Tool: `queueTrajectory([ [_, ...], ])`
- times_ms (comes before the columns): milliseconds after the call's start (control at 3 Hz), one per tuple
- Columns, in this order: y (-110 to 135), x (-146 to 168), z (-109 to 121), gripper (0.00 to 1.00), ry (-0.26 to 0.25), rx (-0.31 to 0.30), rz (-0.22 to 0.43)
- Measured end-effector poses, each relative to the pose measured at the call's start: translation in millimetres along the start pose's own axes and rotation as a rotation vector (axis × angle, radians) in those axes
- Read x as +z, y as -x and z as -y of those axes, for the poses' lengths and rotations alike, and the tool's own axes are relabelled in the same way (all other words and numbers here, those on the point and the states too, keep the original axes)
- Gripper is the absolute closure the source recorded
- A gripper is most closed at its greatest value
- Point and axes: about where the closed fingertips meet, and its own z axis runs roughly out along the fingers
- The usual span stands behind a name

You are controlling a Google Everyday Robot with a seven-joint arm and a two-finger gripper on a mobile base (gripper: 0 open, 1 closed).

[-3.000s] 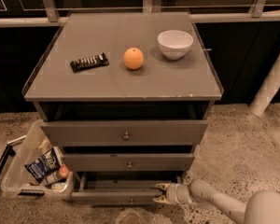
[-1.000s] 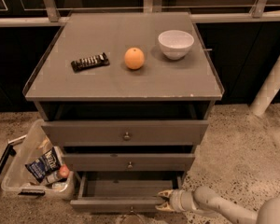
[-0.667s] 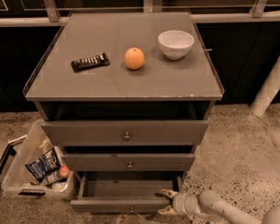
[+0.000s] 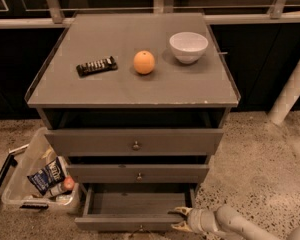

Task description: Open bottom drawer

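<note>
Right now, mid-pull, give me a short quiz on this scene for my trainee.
1. Fill in: on the cabinet top, the orange lies between a dark bar and a white ____.
2. True or false: the bottom drawer is pulled out further than the middle drawer.
3. Where is the tool? A: touching the orange. B: at the right end of the bottom drawer's front. C: at the middle drawer's knob.

Key: 1 bowl; 2 true; 3 B.
</note>
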Motion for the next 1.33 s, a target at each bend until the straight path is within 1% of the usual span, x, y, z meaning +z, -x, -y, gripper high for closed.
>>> queueTrajectory([
  [333, 3.0, -2.5, 0.5, 0.92, 0.000, 0.000, 0.000],
  [667, -0.6, -7.6, -6.3, 1.00, -0.005, 0.008, 0.005],
  [1000, 2.0, -9.8, -5.8, 1.00, -0.005, 0.008, 0.005],
  [1333, -4.0, -14.1, -19.9, 1.00, -0.008, 0.025, 0.009],
])
